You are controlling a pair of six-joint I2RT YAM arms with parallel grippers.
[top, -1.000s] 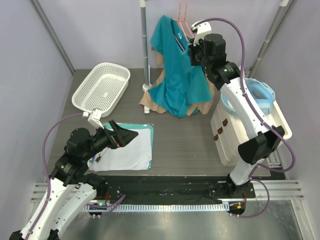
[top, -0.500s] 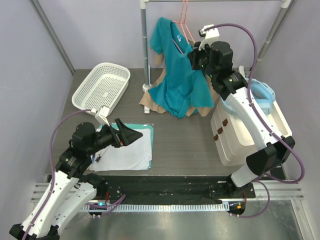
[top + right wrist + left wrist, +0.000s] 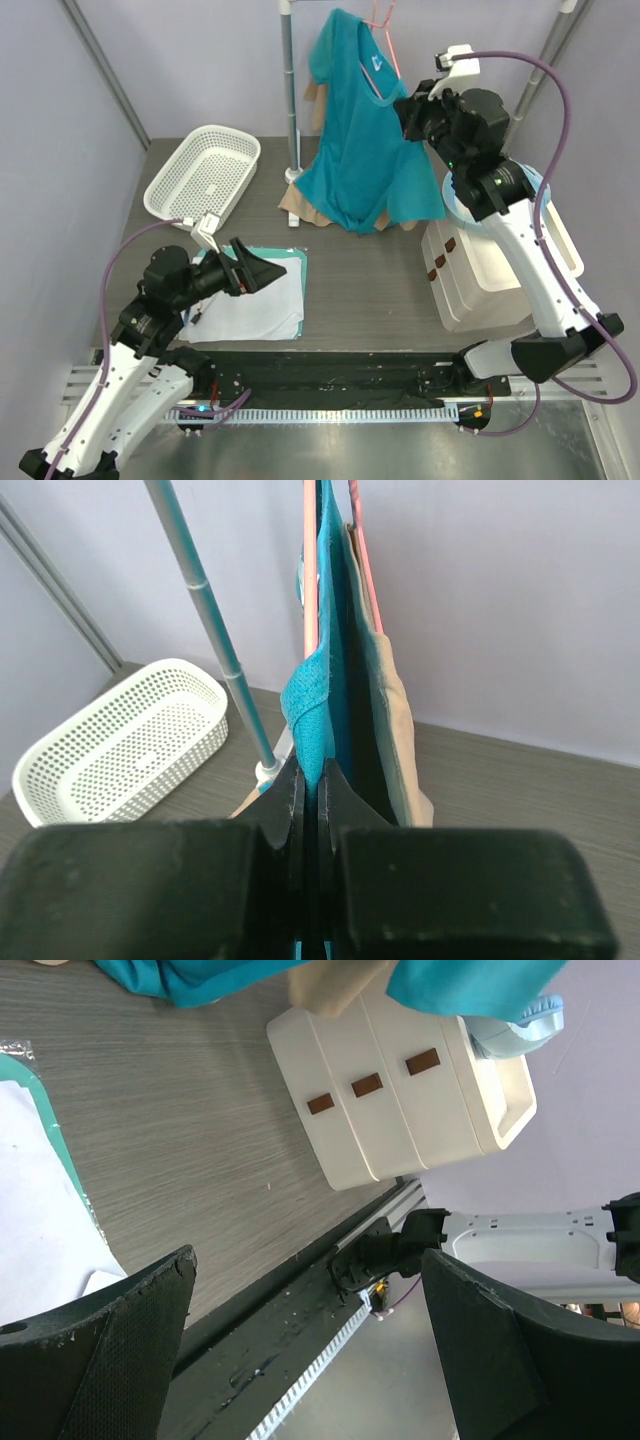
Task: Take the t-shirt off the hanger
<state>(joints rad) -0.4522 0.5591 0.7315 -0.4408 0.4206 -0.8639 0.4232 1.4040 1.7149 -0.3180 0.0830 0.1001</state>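
Findings, left to right. Lower left: notes left gripper (image 3: pixel 258 272) with jaws apart, empty, above white cloth (image 3: pixel 255 305). Top centre: locates teal t-shirt (image 3: pixel 362 150) hanging on pink hanger (image 3: pixel 382 20). Upper right: records right gripper (image 3: pixel 400 110) clamped on shirt's shoulder fabric. Recommends drawing shoulder sideways off hanger arm, slowly, without dragging beige garment (image 3: pixel 292 210) behind.

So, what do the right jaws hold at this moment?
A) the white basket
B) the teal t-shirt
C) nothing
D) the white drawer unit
B: in the right wrist view the right jaws are pressed shut on a fold of the teal t-shirt, which hangs on the pink hanger.
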